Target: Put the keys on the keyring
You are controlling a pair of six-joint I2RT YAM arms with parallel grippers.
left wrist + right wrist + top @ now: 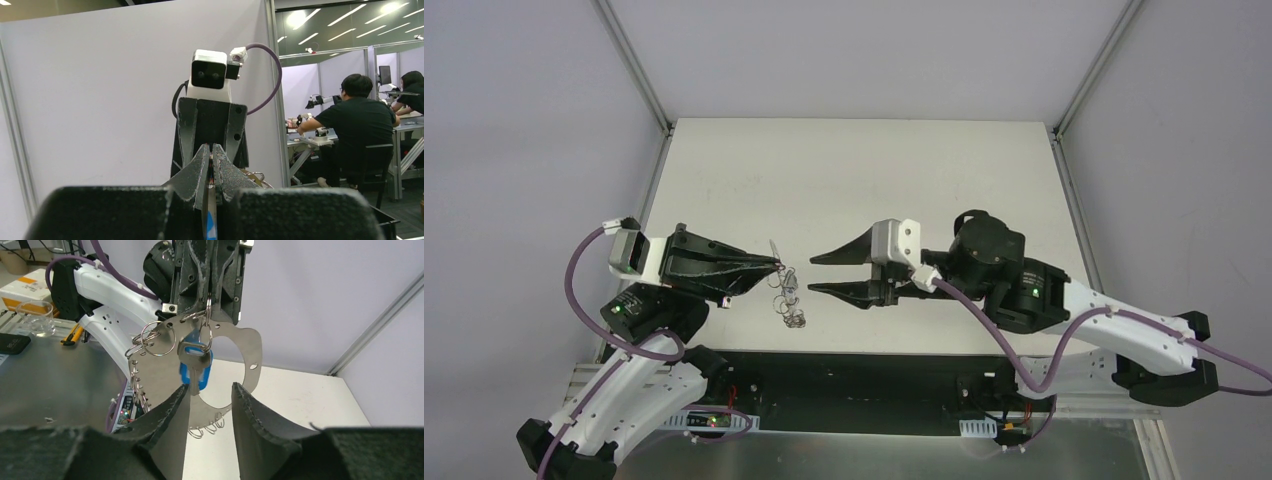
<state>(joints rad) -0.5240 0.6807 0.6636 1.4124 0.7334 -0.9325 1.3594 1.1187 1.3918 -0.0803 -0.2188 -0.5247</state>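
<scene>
- White desk [854,170] between pale grey walls, as I see it from above.
- Left jaws are clamped on the keyring [250,347], holding it up off the desk.
- My right wrist view alone plainly shows one silver key [194,362] dangling before it.
- Right jaws gape apart, nearby.

You had one keyring [248,347], one silver key [194,360], one bench [854,170] and two tools: left tool [775,265], right tool [812,273].

a robotics lab: white partitions [100,100], seated workers [357,125].
</scene>
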